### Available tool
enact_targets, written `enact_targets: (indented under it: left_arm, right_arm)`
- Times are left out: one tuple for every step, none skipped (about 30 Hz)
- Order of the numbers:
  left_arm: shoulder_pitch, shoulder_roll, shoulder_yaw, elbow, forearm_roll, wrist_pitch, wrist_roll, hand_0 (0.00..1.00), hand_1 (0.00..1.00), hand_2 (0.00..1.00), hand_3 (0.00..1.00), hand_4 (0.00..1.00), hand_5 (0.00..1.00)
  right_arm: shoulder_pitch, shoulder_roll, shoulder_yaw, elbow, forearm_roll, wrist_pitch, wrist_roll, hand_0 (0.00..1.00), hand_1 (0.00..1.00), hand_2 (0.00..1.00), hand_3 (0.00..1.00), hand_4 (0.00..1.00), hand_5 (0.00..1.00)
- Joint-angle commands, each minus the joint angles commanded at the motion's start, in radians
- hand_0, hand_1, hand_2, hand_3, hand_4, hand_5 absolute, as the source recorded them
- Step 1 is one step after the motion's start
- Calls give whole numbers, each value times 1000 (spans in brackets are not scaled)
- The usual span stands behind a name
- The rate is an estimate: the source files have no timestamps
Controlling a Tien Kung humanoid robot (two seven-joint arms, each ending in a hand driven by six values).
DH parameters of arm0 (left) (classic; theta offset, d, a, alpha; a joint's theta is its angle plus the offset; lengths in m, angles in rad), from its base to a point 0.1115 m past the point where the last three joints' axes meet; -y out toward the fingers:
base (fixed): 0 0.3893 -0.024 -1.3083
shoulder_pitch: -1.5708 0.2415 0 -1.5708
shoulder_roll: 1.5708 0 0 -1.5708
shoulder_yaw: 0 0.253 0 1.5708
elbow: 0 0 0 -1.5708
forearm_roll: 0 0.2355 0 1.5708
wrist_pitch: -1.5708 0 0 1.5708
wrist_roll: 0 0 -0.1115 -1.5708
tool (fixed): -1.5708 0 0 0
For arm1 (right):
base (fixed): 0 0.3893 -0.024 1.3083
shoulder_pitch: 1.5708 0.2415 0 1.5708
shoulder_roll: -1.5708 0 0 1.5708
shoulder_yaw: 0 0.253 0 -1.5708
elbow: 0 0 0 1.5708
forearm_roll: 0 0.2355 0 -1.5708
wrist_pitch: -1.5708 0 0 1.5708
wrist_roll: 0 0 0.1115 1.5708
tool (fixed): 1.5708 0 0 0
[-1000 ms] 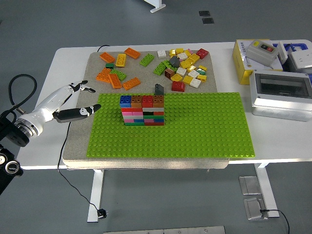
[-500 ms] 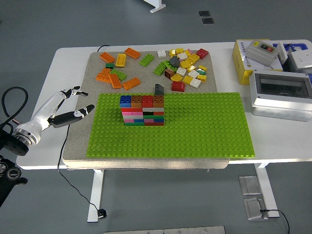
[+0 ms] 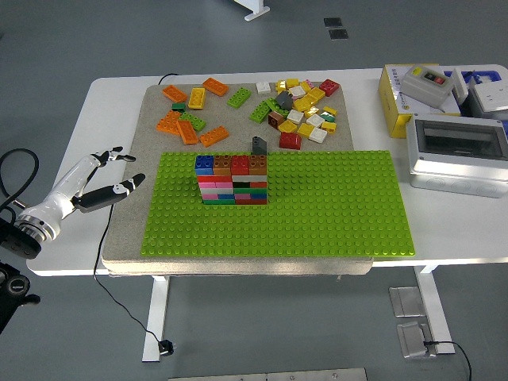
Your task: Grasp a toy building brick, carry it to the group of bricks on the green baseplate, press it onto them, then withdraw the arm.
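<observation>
Hovering left hand (image 3: pixel 99 176) empty, brick stack (image 3: pixel 232 180) on baseplate (image 3: pixel 333 206), no legible writing

Left arm: entering from the picture's left edge, reaching up and to the right over the table's (image 3: pixel 79 254) left edge. Forearm white, wrist joint black and lying lowest, near the left margin.

Left hand (image 3: pixel 97 181): hovering just off the table's left side, palm apparently turning inward, though the angle is making this hard to confirm. Fingers (image 3: pixel 109 153) extending loosely and spreading slightly, tips dark. Thumb (image 3: pixel 119 190) pointing right toward the table's middle, standing apart from the fingers. Hand is grasping nothing.

Right arm: not showing anywhere in the view.
</observation>
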State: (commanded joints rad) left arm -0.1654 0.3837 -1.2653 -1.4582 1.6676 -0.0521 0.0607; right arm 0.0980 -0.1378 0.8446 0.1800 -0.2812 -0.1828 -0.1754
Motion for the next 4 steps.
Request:
enact_targets:
  left_arm:
    - [0,-2,-2,8,4,1,-1,947,942,964,776,750,609]
    - [0,-4,-4,16,8,1,-1,947,942,964,776,750,609]
    - [0,-5,-6,24,10,1,-1,947,942,964,776,750,609]
    - [0,-6,-9,32,13,1,-1,947,942,964,776,750,609]
  right_arm:
    - [0,0,1,0,-1,0,-1,786,747,783,783,556,996]
    - [0,0,1,0,-1,0,-1,786,747,783,783,556,996]
    - [0,1,2,0,-2,0,-1,786,747,783,783,556,996]
    - [0,1,2,0,-2,0,-1,786,747,783,783,556,996]
